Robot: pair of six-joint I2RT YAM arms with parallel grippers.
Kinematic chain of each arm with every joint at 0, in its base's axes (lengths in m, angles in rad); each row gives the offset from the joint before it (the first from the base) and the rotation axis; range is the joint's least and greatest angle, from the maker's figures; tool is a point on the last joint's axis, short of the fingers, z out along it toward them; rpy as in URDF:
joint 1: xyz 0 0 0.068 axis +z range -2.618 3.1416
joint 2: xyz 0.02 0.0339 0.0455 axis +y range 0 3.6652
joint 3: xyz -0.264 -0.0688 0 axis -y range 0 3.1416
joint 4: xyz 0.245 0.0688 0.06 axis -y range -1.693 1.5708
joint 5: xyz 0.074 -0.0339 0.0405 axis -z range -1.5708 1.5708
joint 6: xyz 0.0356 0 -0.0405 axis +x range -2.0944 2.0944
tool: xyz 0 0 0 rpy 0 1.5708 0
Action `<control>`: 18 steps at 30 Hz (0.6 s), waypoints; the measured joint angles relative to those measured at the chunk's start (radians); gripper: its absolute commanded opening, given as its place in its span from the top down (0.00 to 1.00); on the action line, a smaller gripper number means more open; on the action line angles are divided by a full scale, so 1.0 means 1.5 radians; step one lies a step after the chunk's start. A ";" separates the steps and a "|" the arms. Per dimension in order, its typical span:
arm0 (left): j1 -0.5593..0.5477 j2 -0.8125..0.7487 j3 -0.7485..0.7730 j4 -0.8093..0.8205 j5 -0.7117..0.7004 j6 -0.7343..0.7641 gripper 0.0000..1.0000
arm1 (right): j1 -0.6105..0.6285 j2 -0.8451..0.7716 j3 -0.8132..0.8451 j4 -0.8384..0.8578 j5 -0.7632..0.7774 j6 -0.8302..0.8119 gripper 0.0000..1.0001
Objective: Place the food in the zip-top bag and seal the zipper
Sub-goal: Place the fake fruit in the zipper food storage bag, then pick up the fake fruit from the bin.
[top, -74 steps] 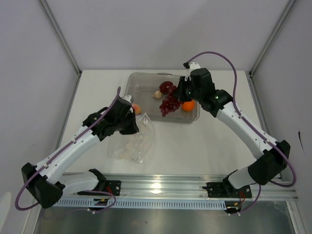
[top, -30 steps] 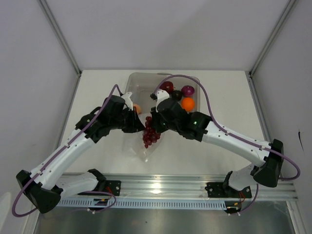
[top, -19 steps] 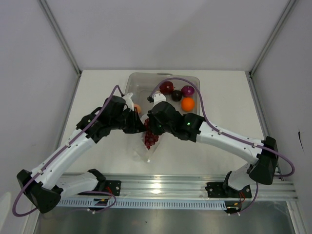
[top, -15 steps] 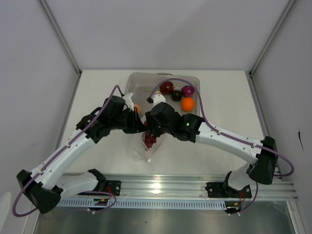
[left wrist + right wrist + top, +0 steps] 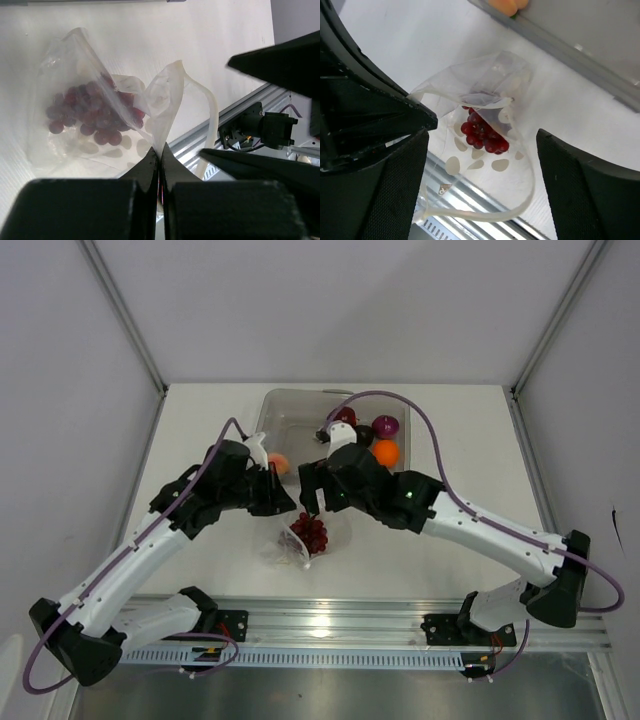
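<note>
My left hand [image 5: 160, 162] is pinched tight on an edge of the bag [image 5: 70, 60], its two dark fingers pressed together with the clear plastic caught between them. The bag hangs from that grip and slumps onto the counter [image 5: 200, 430], crinkled and slack, close to the near edge and just in front of the tray [image 5: 290, 415]. The grapes [image 5: 310, 532] lie inside it, a dark red bunch bunched toward its lower end, seen through the film in both wrist views. The mouth gapes, and the zipper [image 5: 481, 105] shows as a pale band curving across the opening, not pressed shut.

My right hand [image 5: 482, 135] hovers over the bag's mouth with its fingers spread wide apart, one on each side of the wrist view, touching neither the plastic nor the grapes. From above it sits just beside my left hand, the two nearly meeting over the bag.

The tray is a translucent grey box at the far middle of the counter. In it I see the orange [image 5: 385, 452], a purple ball [image 5: 386, 426] and a dark red fruit [image 5: 345, 416], partly hidden behind my right arm.

The counter is plain matte white. An aluminium rail [image 5: 380, 625] runs along its near edge, carrying both arm bases. White walls [image 5: 330, 310] close in the back and sides, with slanting metal posts [image 5: 123, 315] at the corners.
</note>
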 measured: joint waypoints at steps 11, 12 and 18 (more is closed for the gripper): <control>0.006 -0.021 -0.015 -0.004 -0.009 0.002 0.99 | -0.182 -0.081 0.005 0.040 -0.034 -0.029 0.01; 0.007 -0.024 -0.020 -0.005 -0.009 0.002 0.99 | -0.207 -0.077 0.005 0.045 -0.038 -0.031 0.00; 0.008 -0.044 -0.043 -0.003 -0.009 0.002 0.99 | -0.307 0.011 0.034 0.075 -0.027 -0.059 0.00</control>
